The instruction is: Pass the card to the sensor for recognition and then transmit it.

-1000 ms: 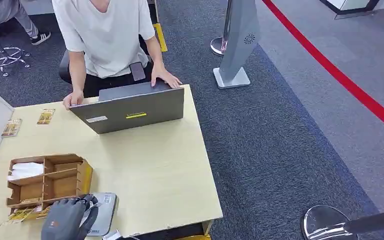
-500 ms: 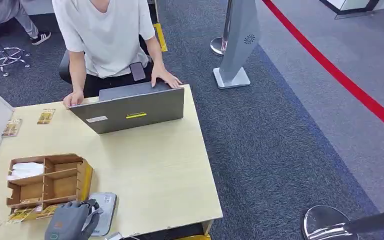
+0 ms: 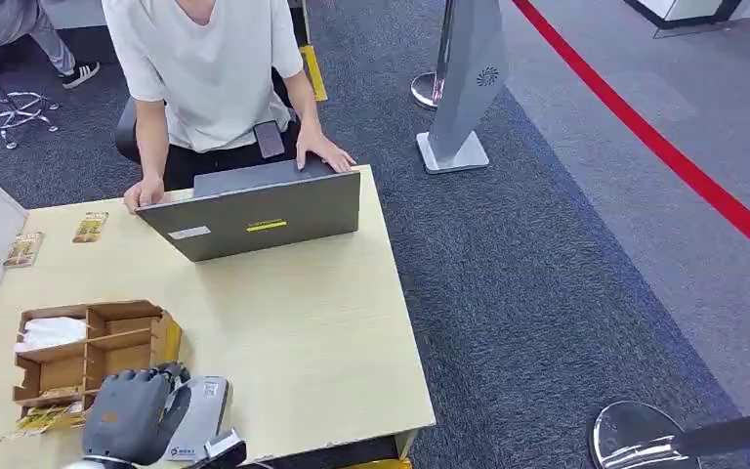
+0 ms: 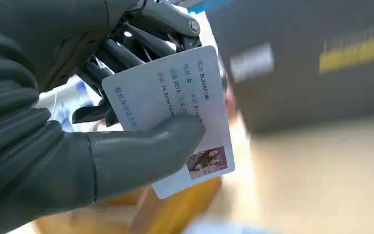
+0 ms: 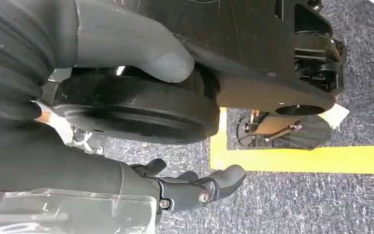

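Clearly BLACKPINK on card [image 4: 175,112] (photo below), left hand [image 4: 53,146] pinching.

Left hand [image 4: 73,122] is all dark grey: ribbed rubbery cover, fat smooth thumb, skinny black metal fingers [image 4: 126,53] with a silver pivot screw showing.

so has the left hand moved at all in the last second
Yes. The left hand dipped toward the table's near edge, then came back up, now overlapping the wooden organizer's near corner; the grey sensor stayed put.
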Available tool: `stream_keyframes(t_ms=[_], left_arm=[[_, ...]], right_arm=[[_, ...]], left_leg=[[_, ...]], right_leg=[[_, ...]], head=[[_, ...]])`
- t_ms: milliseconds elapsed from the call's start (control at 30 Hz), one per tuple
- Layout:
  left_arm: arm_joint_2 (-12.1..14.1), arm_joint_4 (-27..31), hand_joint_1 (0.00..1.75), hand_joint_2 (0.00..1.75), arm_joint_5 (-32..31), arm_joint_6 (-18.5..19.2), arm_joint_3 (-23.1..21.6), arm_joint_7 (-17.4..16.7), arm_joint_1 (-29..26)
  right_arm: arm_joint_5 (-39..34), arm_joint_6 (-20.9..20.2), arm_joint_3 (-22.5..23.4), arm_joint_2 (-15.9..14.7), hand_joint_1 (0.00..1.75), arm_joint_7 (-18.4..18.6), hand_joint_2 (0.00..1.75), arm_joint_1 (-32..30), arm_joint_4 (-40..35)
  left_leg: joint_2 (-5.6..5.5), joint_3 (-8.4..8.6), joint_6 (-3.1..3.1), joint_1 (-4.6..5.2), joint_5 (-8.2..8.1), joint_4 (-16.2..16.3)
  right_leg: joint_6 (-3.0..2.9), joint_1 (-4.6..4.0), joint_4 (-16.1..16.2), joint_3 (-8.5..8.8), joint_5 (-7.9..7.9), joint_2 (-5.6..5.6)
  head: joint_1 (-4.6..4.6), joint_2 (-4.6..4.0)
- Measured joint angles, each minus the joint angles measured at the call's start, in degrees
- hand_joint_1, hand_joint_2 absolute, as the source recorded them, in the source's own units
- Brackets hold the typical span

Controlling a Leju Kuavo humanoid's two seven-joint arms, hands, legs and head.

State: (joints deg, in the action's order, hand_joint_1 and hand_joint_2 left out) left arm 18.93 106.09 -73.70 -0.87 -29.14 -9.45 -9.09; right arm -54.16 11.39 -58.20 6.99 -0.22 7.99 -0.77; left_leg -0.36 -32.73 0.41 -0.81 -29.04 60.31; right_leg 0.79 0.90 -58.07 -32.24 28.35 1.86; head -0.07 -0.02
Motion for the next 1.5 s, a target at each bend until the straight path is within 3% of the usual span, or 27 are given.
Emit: stream_keyframes(t_ms=[100, 200, 267, 467, 667, 867, 1100, 1133, 1500], left_arm=[[-1.43, 3.47, 1.75, 1.75, -1.34, -0.66, 0.59, 0.88, 2.46], [-2.36, 6.17, 1.75, 1.75, -3.43, -4.43, 1.36, 1.82, 4.82], [-2.82, 7.7, 1.75, 1.75, -3.85, -4.82, 1.73, 1.67, 7.87], [-3.26, 8.27, 1.75, 1.75, -6.17, 0.15, 3.92, -0.65, 21.37], [-2.82, 3.94, 1.75, 1.75, -9.84, 2.99, 4.81, -2.21, 30.3], [-2.1, -0.34, 1.75, 1.75, -10.98, 5.97, 4.83, -3.1, 35.87], [-1.93, -2.02, 1.75, 1.75, -10.45, 7.31, 4.81, -3.23, 38.4], [-1.93, -2.2, 0.0, 1.75, -10.26, 7.73, 4.81, -3.28, 38.53], [-2.04, -2.86, 0.0, 1.75, -8.68, 8.85, 4.81, -4.35, 38.03]], right_arm=[[-0.04, 0.13, -0.53, 0.0, 0.0, -0.2, 1.75, -0.01, 0.04], [-0.02, 0.46, -0.96, 0.02, 0.0, -0.53, 1.75, -0.04, 0.04], [0.11, 0.59, -1.44, 0.04, 0.0, -0.57, 1.75, -0.04, 0.07], [0.5, 0.37, -3.17, 0.04, 0.0, 0.0, 1.75, 0.15, 0.07], [1.31, 0.07, -4.81, 0.04, 0.0, 1.44, 1.75, 0.66, 0.2], [1.22, 0.0, -5.55, 0.02, 0.0, 2.45, 1.75, 0.95, 0.15], [1.11, 0.09, -6.07, -0.09, 0.0, 3.36, 1.75, 1.05, -0.26], [0.98, 0.11, -6.19, -0.15, 0.0, 3.56, 1.75, 1.06, -0.37], [0.13, 0.09, -6.58, -0.44, 0.0, 3.54, 1.75, 1.02, -0.74]], left_leg=[[0.0, 0.01, 0.0, 0.0, 0.0, 0.0], [0.0, 0.0, 0.01, 0.0, 0.03, 0.01], [-0.1, 0.0, 0.0, -0.01, 0.04, 0.01], [-0.17, 0.0, -0.08, -0.04, 0.19, 0.01], [-0.16, 0.0, -0.07, -0.05, 0.22, 0.01], [-0.14, -0.01, -0.07, -0.05, 0.22, 0.01], [-0.12, -0.02, -0.07, -0.05, 0.21, 0.01], [-0.11, -0.02, -0.07, -0.05, 0.21, 0.01], [-0.1, -0.03, -0.07, -0.05, 0.22, 0.01]], right_leg=[[-0.03, 0.0, 0.0, 0.09, -0.04, 0.02], [-0.02, -0.01, 0.0, -0.03, -0.05, 0.0], [-0.02, -0.01, 0.0, -0.02, -0.05, -0.1], [-0.08, -0.04, -0.03, 0.08, -0.15, -0.09], [-0.09, -0.05, -0.03, 0.08, -0.19, -0.07], [-0.09, -0.05, -0.03, 0.07, -0.19, -0.05], [-0.09, -0.05, -0.03, 0.05, -0.19, -0.02], [-0.09, -0.05, -0.03, 0.04, -0.19, -0.02], [-0.09, -0.05, -0.03, 0.05, -0.19, -0.01]], head=[[0.0, 0.0], [0.0, 0.0], [0.0, 0.0], [0.0, 0.0], [0.0, 0.0], [0.0, 0.0], [0.0, 0.0], [0.0, 0.0], [0.0, 0.0]])
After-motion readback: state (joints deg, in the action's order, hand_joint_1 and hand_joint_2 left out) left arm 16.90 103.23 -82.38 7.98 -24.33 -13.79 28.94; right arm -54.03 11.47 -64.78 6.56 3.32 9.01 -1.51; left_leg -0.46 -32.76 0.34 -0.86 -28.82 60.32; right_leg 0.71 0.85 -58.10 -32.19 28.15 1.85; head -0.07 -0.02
